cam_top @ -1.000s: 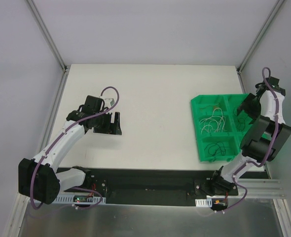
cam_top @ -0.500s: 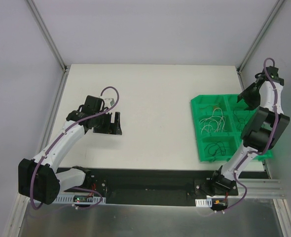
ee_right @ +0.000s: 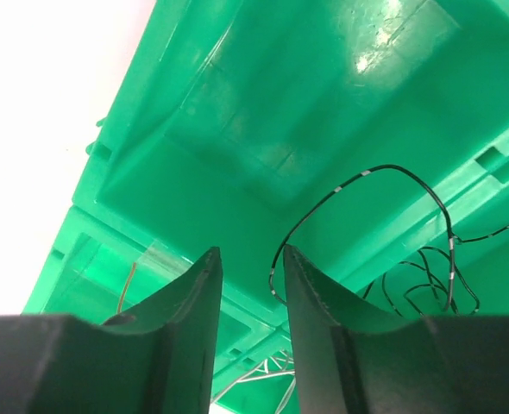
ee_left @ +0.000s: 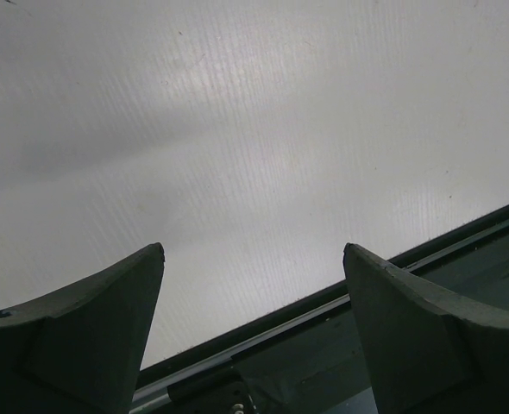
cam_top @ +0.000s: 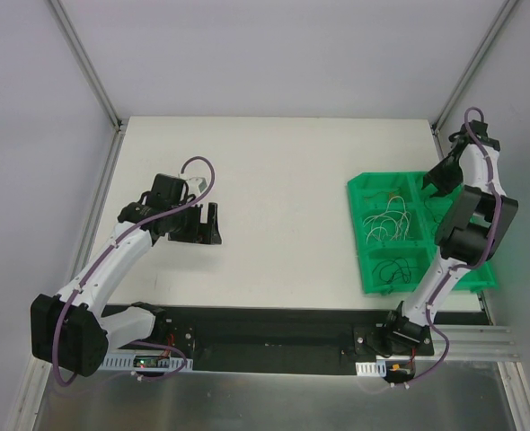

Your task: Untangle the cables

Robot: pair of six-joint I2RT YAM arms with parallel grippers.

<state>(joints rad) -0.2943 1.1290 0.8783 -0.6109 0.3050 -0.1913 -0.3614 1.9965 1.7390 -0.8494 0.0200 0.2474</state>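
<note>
The cables lie in a green compartment tray (cam_top: 356, 215) at the right. Whitish wires (cam_top: 386, 223) fill the middle compartment, black wires (cam_top: 392, 270) the near one, and a thin orange strand (cam_top: 393, 192) the back one. My right gripper (cam_top: 432, 183) hangs above the tray's back right part, jaws a narrow gap apart and empty. In the right wrist view (ee_right: 250, 252) a black wire loop (ee_right: 384, 169) lies below it, passing close by the right finger. My left gripper (cam_top: 213, 224) is wide open and empty over the table, far from the tray.
The left wrist view shows bare white table and the black strip (ee_left: 410, 285) at its near edge. More black wires (ee_right: 423, 278), whitish wires (ee_right: 267, 376) and an orange strand (ee_right: 130, 280) show in neighbouring compartments. Frame posts stand at the back corners.
My right arm has swung toward the back, empty. The left arm has barely moved.
</note>
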